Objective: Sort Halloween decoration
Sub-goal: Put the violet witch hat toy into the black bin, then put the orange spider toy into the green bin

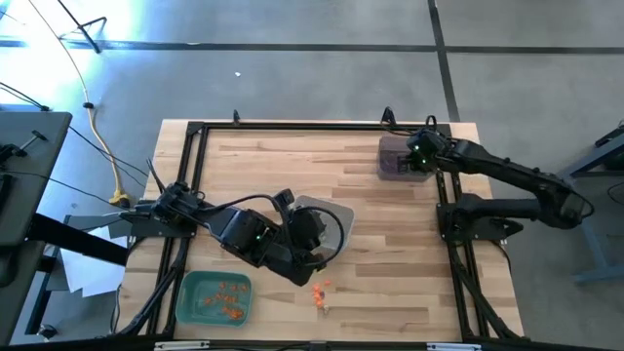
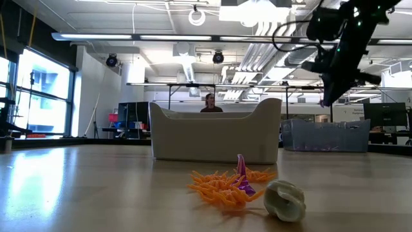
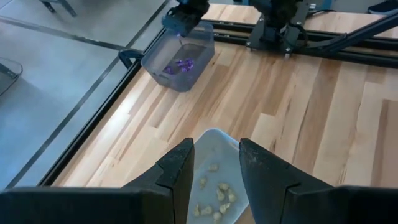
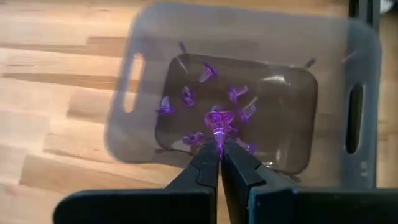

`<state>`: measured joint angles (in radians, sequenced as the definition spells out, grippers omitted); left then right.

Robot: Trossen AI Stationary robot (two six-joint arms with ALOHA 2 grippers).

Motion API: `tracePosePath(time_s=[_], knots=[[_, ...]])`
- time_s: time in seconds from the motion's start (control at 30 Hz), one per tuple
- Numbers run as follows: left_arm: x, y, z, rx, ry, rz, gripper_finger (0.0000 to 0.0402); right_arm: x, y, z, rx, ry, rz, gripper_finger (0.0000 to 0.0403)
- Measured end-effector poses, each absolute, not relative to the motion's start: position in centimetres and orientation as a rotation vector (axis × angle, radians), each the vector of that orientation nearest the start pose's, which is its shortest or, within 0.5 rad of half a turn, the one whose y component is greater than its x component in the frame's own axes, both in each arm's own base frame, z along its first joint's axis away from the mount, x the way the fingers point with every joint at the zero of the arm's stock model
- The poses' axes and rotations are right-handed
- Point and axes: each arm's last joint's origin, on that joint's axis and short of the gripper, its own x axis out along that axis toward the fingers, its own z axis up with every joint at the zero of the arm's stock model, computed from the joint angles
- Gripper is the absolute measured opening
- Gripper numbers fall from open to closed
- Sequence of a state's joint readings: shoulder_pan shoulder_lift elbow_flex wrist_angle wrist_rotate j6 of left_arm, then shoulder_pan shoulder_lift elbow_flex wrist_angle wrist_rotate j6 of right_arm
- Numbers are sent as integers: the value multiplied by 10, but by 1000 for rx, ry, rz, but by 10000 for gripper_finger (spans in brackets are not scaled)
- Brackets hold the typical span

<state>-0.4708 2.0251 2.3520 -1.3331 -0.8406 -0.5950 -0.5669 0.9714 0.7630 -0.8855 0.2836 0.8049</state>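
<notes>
My right gripper (image 4: pixel 219 152) is shut on a purple trinket (image 4: pixel 217 119) above the dark tray (image 4: pixel 336 56) at the table's far right (image 1: pixel 395 161); several purple trinkets (image 4: pixel 186 96) lie on the tray's floor. My left gripper (image 3: pixel 216 165) stands open over the pale tray (image 3: pixel 214 140), with nothing between its fingers. Whitish trinkets (image 3: pixel 217 193) lie in that tray. A small pile of orange trinkets (image 2: pixel 222 187), one purple (image 2: pixel 243 175) and one whitish (image 2: pixel 284 200), rests on the table near the front edge (image 1: pixel 320 292). My right gripper pinches the purple trinket by its narrow end (image 4: pixel 218 135) between its two fingertips. The fingers slant down from above. The trinket's wider end sticks out beyond the tips, and it hangs clear above the dark tray's floor.
A green tray (image 1: pixel 190 302) with orange trinkets (image 1: pixel 229 292) sits at the near left. Black frame rails (image 1: pixel 448 244) run along the table's sides and far edge. Bare wood lies between the pale tray and the dark tray. A person shows in the room beyond the table (image 2: pixel 210 103).
</notes>
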Motion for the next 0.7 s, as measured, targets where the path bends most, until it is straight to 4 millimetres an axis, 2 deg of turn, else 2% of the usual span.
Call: tracePosePath(time_s=[0.13,0.23,0.5,0.7], knots=[[358,-162,401,36,669,564,117,131,-106,226,905,730,-1190,0],[356,-163,400,25,676,573,117,128,-108,221,901,742,-1179,9],[354,-163,399,10,683,588,117,131,-111,232,802,766,-1109,84],[351,-162,399,20,665,628,117,133,-110,245,822,765,-1044,127]])
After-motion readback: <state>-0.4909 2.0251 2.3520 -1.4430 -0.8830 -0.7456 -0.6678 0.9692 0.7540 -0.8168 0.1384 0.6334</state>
